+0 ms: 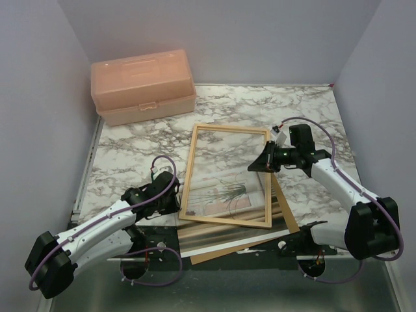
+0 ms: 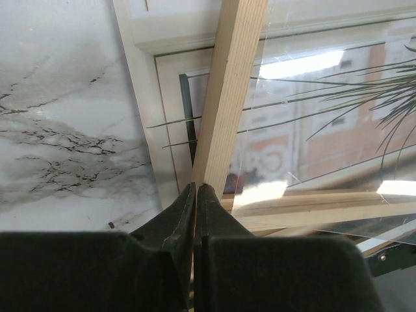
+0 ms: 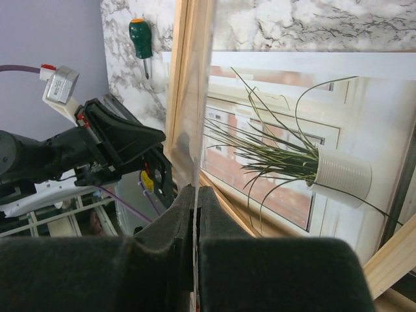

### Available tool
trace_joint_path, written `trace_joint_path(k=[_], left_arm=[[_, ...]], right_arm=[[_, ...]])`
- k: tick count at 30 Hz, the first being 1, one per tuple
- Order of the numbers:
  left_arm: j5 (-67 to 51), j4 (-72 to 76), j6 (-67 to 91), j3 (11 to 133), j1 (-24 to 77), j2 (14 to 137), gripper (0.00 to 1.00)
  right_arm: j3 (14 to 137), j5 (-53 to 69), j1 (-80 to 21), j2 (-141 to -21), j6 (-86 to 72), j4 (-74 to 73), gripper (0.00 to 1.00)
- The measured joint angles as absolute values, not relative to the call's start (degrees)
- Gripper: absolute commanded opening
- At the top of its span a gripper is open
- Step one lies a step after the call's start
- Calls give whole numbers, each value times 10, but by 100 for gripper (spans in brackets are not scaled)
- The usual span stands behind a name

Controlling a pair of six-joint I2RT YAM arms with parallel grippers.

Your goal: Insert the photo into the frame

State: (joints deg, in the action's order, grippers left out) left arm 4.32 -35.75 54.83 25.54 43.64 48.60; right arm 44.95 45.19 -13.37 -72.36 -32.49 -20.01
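Lying picture side up on the marble table, the photo shows through the 6 o'clock half of the frame. Its spiky potted plant and window can be read between the light-wood bars. The frame sits in the middle of the table, long sides running from 12 to 6 o'clock. A brown backing board pokes out from under it at 5 o'clock, and a peach toolbox stands well apart at 11 o'clock against the back wall. The left gripper is at the frame's 7 o'clock corner. In its wrist view the two dark fingers are drawn together with only a hairline between them. The wooden bar runs straight down to their tips, but I cannot tell whether they pinch the wood or only rest against it. The right gripper is at the 3 o'clock bar. In its wrist view the jaws are clenched on the edge of a clear glass sheet, which rises edge-on from between the pads just beside the wooden bar. The plant picture spreads out at 3 o'clock of it. A green-handled screwdriver lies on the marble at 11 o'clock in that view, beyond the frame's outer bar.
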Motion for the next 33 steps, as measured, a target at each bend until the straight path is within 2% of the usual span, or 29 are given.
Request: trace_joint_path(k=[9, 17, 33], left_arm=[[43, -357, 547, 255, 436, 486, 6], [44, -357, 546, 255, 436, 485, 6], [45, -358, 544, 255, 436, 484, 5]], right_arm=[[455, 442, -134, -723, -324, -198, 1], [451, 475, -134, -717, -353, -137, 1], [365, 484, -131, -714, -437, -15, 0]])
